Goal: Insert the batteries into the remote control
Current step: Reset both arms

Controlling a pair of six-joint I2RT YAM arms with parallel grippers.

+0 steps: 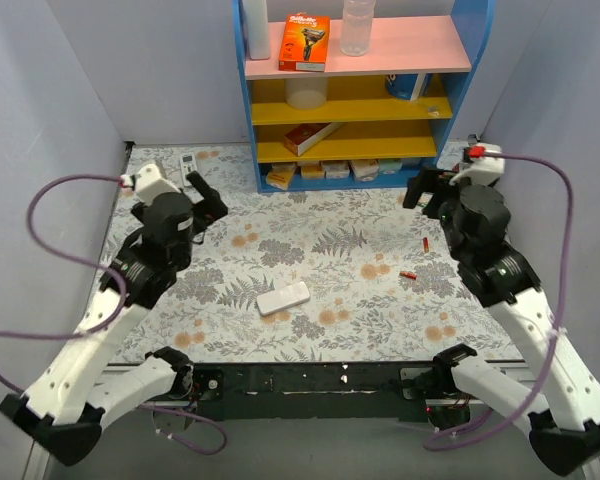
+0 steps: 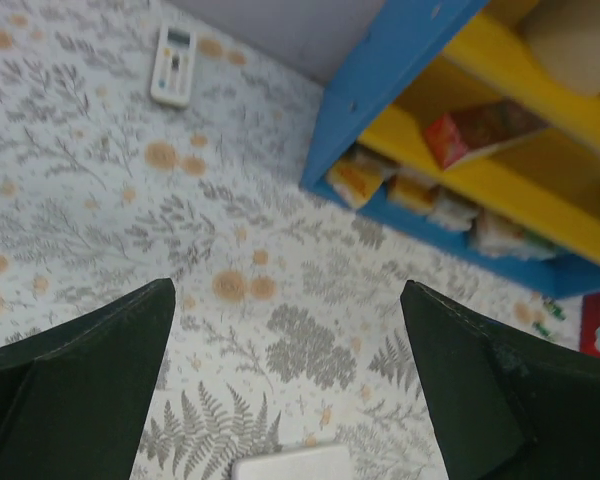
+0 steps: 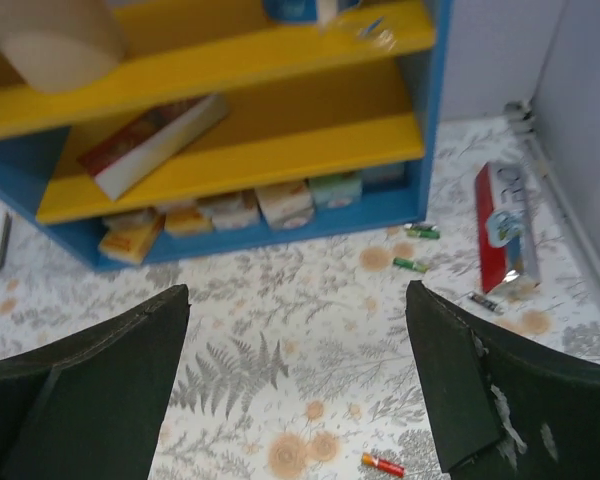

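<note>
remote control (image 1: 283,298) lies flat on the floral worktop (image 1: 320,240), roughly midway between the two arms and a little toward the near edge, its smooth white back up and its long side slightly slanted. nothing touches it. the left wrist view catches only its top edge (image 2: 292,465) at the bottom of the picture. first battery (image 1: 408,274), a tiny red cell, lies on the worktop well to the right of the remote control, and second battery (image 1: 424,243) lies a bit farther back, near the right arm; both are apart from the remote control and from each other. a red battery (image 3: 382,464) shows at the bottom of the right wrist view, though which of the two it is cannot be told. left gripper (image 1: 208,200) hangs above the worktop at the back left, its jaws spread wide (image 2: 287,295) with nothing between them. right gripper (image 1: 420,190) hangs at the back right, also spread wide and holding nothing (image 3: 298,292). a small white remote with buttons (image 2: 172,65) rests near the back wall, left of the blue shelf unit (image 1: 470,90). beside the shelf unit's right foot lie green cells (image 3: 412,265) and a red and white packet (image 3: 500,225).
</note>
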